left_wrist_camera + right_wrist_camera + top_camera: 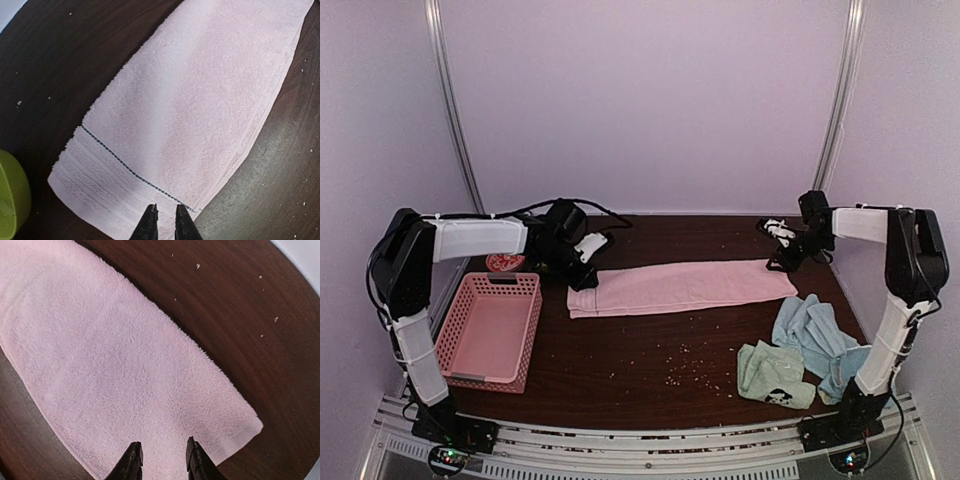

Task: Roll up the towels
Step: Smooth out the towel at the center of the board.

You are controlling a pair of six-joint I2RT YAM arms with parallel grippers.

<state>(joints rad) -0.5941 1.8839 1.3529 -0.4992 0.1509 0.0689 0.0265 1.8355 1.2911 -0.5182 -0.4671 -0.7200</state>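
At each end of the pink towel (690,285) (hem dark-stitched), left tool (166,214) and right tool (162,454) stand slightly parted.

No legible text, label, brand, number or sign in any of the three views.

Closest candidates, overhead view only:
- Mint green towel (765,365): small dark mark near its near edge. It is too small to tell whether it is lettering or a figure.
- Red round object (505,262) behind the pink basket (535,320): faint pale pattern on its face, unreadable.

Both wrist views: no print visible.
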